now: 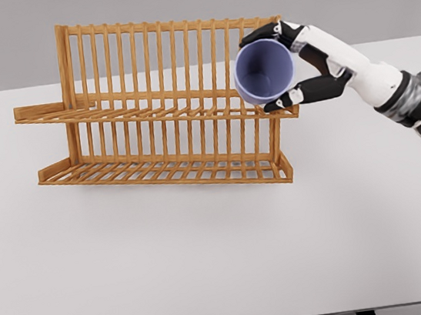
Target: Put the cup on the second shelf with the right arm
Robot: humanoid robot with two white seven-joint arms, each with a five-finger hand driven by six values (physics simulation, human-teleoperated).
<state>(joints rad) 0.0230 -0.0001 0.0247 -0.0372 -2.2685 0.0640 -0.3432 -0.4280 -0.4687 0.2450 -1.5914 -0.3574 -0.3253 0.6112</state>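
One lavender cup (264, 71) is in view, roughly upright so its open mouth faces the camera and its long axis runs down toward the shelf. It sits at the right end of the upper shelf (150, 111) of a single wooden rack (165, 105), level with the slats there; whether it rests on them cannot be told. The right hand (299, 64) grasps the cup, dark fingers (285, 101) wrapped above and below its rim. The rack has two tiers and stands on a plain white table (208, 259), with a grey wall behind it.
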